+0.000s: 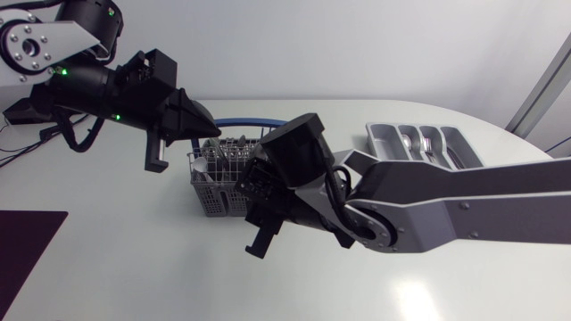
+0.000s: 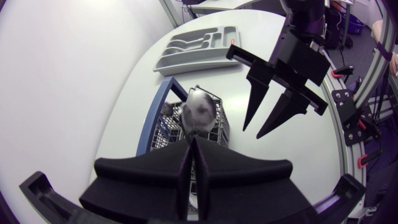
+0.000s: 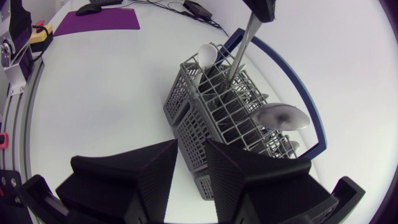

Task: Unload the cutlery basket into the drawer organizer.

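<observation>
Clenched on a spoon (image 2: 199, 111), the left gripper (image 2: 191, 144) is held above the cutlery basket (image 1: 207, 198), with the spoon's handle pointing down into the compartments. The basket is seen near the table's middle, with further pieces (image 3: 277, 117) standing in it. Just in front of it the right gripper (image 3: 192, 144) is held low, fingers spread and nothing grasped. Well to the right the drawer organizer (image 1: 379, 141) is found, partly filled. A lift-out is judged to be in hand. Next, the spoon must be raised clear of the wire walls and carried across to its slot. The table (image 1: 134, 267) is white and smooth, and a blue band (image 1: 241, 122) is curved behind the basket.
</observation>
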Motion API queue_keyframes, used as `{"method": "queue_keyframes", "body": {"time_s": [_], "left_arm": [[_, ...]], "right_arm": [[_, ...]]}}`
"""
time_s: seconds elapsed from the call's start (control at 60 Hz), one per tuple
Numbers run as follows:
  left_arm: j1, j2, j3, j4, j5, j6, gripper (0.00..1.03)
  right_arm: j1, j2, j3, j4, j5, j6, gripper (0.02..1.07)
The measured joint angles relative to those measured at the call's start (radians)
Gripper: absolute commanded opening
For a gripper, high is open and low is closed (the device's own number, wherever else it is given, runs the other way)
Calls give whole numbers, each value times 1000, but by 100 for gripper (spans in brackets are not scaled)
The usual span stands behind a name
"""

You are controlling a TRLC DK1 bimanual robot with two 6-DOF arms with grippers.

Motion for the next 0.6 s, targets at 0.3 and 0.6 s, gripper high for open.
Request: {"method": "queue_keyframes", "body": {"time_s": [0.3, 0.6], "left_arm": [[-1, -93, -198, 270, -36, -195, 3], [-91, -219, -365, 497, -203, -441, 3]], "right_arm": [[0, -1, -1, 0, 8, 0, 39], [0, -1, -1, 11, 18, 0, 39]]}}
